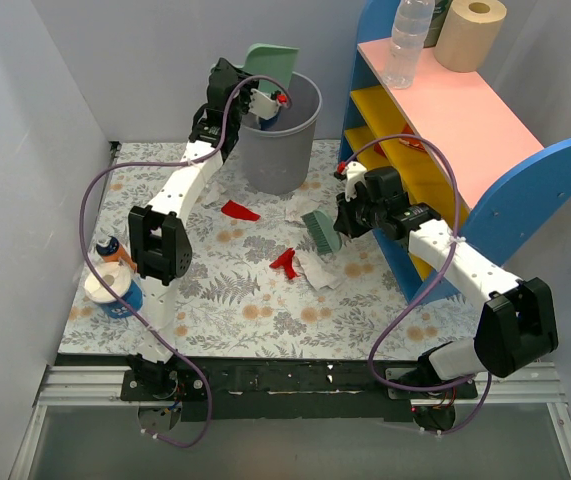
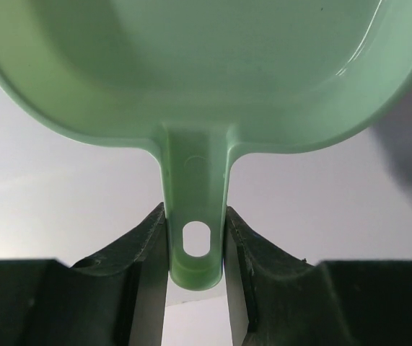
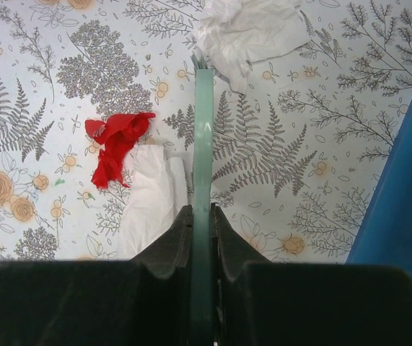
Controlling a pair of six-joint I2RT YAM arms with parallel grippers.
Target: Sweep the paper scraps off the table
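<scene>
- The left gripper (image 1: 262, 100) is clenched on the handle of the mint-green dustpan (image 1: 270, 58). It holds the pan raised above the rim of the grey bin (image 1: 280, 140), which stands at the table's 12 o'clock.
- In the left wrist view the fingers (image 2: 144, 274) press both sides of the handle at its hanging hole. The pan's scoop fills the top of that view.
- The right gripper (image 1: 348, 215) grasps the green brush (image 1: 322, 232), just toward 2 o'clock from the middle of the table (image 1: 215, 310).
- In the right wrist view the brush shows edge-on as a thin green strip running out from between the jaws.
- The paper scraps (image 1: 317, 268) lie on the flowered cloth around the brush.
- From the brush, one red scrap (image 1: 237, 210) is at 9 o'clock and another red piece (image 1: 285, 262) is at 7 o'clock, beside a white piece.
- A white crumple (image 1: 300, 210) lies at 10 o'clock from the brush, between brush and bin.
- The blue and yellow shelf (image 1: 525, 190) stands at the table's 3 o'clock, with a clear bottle (image 1: 408, 40) and a paper roll (image 1: 470, 33) on its pink top.
- A blue-and-white container (image 1: 113, 285) sits at 8 o'clock.
</scene>
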